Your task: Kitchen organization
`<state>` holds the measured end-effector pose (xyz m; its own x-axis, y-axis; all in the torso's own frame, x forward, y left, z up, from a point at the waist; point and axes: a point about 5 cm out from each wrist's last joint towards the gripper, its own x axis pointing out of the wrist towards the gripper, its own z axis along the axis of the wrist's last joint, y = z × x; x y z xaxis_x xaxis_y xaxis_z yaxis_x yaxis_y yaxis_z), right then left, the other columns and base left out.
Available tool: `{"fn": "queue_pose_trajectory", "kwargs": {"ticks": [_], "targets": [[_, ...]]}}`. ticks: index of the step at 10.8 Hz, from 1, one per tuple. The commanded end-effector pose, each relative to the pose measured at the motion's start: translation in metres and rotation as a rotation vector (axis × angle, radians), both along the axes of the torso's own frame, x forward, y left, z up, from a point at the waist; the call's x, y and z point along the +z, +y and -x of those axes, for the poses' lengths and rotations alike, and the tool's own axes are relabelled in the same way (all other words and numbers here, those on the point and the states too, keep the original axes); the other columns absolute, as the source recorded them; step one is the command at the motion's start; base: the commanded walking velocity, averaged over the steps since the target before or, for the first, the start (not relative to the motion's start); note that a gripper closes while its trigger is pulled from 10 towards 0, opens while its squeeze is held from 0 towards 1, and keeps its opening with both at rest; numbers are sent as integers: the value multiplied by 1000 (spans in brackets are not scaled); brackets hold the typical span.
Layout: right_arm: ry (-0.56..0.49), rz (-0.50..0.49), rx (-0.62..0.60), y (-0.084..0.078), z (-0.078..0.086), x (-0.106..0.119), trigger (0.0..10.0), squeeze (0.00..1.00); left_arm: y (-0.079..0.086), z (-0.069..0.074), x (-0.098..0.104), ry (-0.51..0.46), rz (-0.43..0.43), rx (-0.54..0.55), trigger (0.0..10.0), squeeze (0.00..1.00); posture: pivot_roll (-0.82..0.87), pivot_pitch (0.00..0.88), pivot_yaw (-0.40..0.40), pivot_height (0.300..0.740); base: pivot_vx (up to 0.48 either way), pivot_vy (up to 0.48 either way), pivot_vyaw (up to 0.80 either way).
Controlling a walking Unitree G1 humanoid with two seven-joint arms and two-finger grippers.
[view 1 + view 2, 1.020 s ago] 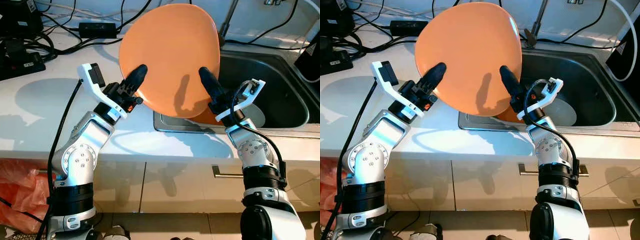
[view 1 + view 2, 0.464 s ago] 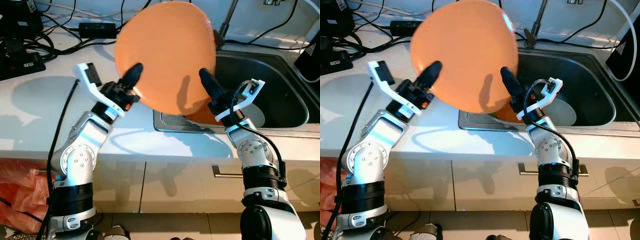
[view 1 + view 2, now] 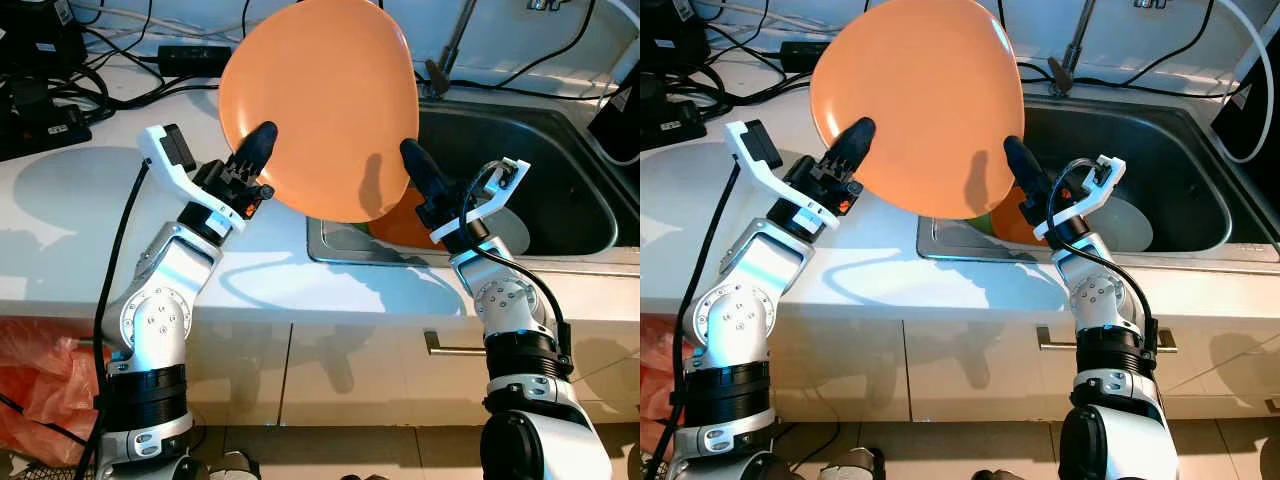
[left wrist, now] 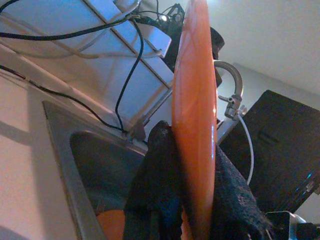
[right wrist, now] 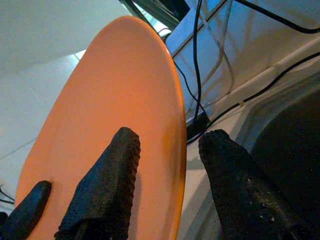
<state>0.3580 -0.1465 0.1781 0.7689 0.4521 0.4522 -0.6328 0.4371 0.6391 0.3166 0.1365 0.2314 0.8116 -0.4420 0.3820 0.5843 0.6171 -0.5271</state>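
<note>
Left eye view: large orange plate [image 3: 318,105] held upright in the upper centre of the frame, above the near left corner of the steel sink [image 3: 545,175]. Left gripper [image 3: 262,140] is clamped on the plate's left rim. Right gripper [image 3: 412,160] sits at the plate's lower right edge.

Left wrist view: plate seen edge-on, rim pinched between the two black fingers [image 4: 160,165], no gap to the plate on either side. Firm contact.

Right wrist view: one finger lies on the plate's face, the other stands off beyond the rim with daylight between it and the plate. So the right jaws straddle the edge, partly spread, not squeezing anything.

Risk: judged from this, the plate hangs from one rim pinch at its side. It is wide and its weight sits well off the grip, so it could pivot or slip in the left fingers and drop onto the sink edge or the orange dish [image 3: 405,228] below it.

Head views place the plate relative to sink and white counter [image 3: 70,200] but hide the grip; the wrist views show which gripper really holds.
</note>
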Motion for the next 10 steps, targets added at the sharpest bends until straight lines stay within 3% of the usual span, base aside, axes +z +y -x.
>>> {"fn": "queue_pose_trajectory", "kwargs": {"ticks": [1, 5, 6, 8, 9, 10], "targets": [[8, 3, -18, -5, 2, -5, 0, 0, -8, 0, 12, -53, 6, -39, 10000, 0, 98, 93, -94, 740, 0, 0, 0], [7, 4, -15, -3, 1, -4, 392, 0, -15, 3, 9, -43, 1, -88, 10000, 0, 100, 93, -96, 740, 0, 0, 0], [10, 12, -18, -3, 1, -5, 10000, 0, -17, 3, 8, -41, 2, -97, 10000, 0, 98, 93, -95, 740, 0, 0, 0], [20, 19, -25, -3, 1, -7, 10000, 0, -21, 5, 8, -42, 4, -118, 10000, 0, 99, 93, -96, 740, 0, 0, 0], [12, 9, -19, -3, 1, -5, 0, 0, -21, 5, 7, -41, 1, -120, 10000, 0, 99, 94, -96, 740, 0, 0, 0], [9, 9, -18, -3, 1, -5, 0, 0, -20, 5, 7, -41, 1, -118, 10000, 0, 99, 93, -96, 740, 0, 0, 0]]}}
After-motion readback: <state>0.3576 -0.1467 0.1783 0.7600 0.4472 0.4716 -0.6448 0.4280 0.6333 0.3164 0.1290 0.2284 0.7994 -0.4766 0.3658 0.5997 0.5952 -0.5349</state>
